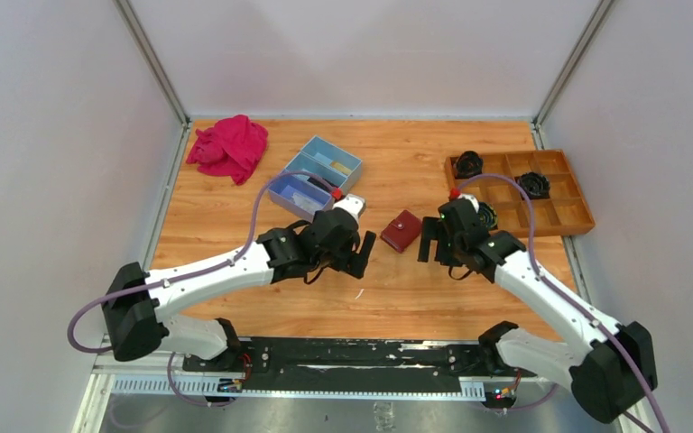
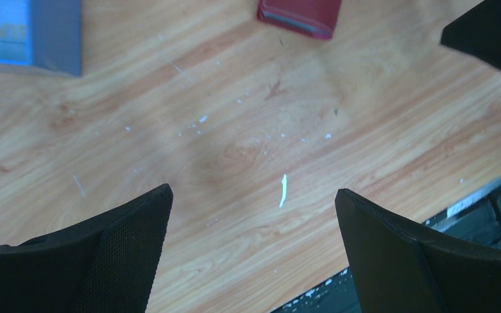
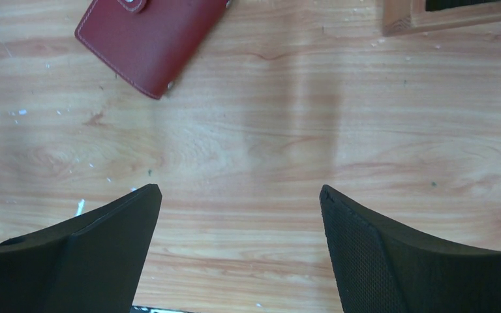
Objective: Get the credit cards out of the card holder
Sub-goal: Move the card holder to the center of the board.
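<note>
1. Nearest the overhead camera is the front edge of the wooden table (image 1: pixel 397 307), where a black rail (image 1: pixel 352 347) anchors both arm bases. This lets each arm reach the middle of the board.
2. Left arm (image 1: pixel 207 271) and right arm (image 1: pixel 541 289) angle inward toward the centre, so their wrists face each other across one spot.
3. Off to the right, a wooden tray (image 1: pixel 559 227) holds black items, well clear of the work.
4. At the back left lie a blue box (image 1: pixel 325 149) and a pink cloth (image 1: pixel 230 147), which are also clear of the work.
5. The left gripper (image 2: pixel 253 195) hangs over bare wood with its jaws spread wide and nothing between them. The holder sits just beyond its fingers.
6. The right gripper (image 3: pixel 240 192) is likewise splayed and empty, and it does not touch the holder.
7. The card holder (image 1: pixel 401 231) lies flat between the two grippers, slightly tilted. It is folded shut, and its tab looks fastened over the cover. Placed there, either arm could probably pin it while the other works the tab.
8. The credit cards are not visible and are presumably inside, so none has been taken out yet.
9. A white fleck (image 2: pixel 283 189) marks the wood under the left gripper.
</note>
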You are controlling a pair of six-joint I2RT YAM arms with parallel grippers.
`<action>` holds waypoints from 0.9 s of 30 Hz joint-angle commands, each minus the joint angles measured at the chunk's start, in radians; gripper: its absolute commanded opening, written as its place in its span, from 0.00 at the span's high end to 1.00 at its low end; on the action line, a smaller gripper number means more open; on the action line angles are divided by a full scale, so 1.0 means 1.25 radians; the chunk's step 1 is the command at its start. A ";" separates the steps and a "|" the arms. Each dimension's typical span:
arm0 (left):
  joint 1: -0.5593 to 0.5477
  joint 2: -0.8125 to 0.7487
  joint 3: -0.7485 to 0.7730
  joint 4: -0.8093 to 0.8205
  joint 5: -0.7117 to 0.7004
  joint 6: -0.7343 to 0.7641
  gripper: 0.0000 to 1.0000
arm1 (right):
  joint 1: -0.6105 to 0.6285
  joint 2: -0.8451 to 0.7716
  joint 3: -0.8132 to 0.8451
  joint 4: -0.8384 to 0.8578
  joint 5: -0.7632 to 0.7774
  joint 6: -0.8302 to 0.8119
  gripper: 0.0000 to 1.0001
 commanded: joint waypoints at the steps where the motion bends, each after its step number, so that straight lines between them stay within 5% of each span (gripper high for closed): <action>1: 0.037 -0.020 0.038 -0.016 -0.112 -0.036 0.00 | -0.064 0.111 0.047 0.081 -0.103 0.013 0.04; 6: 0.135 -0.079 0.004 0.043 -0.067 -0.100 0.00 | -0.174 0.285 0.118 0.175 -0.300 0.043 0.07; 13: 0.137 -0.193 -0.083 0.120 -0.179 -0.094 0.00 | -0.176 0.447 0.194 0.174 -0.286 0.063 0.15; 19: 0.137 -0.203 -0.074 0.077 -0.161 -0.066 0.00 | -0.175 0.487 0.192 0.221 -0.285 0.065 0.22; 27: 0.137 -0.169 -0.060 0.082 -0.132 -0.060 0.00 | -0.150 0.543 0.234 0.235 -0.313 0.045 0.06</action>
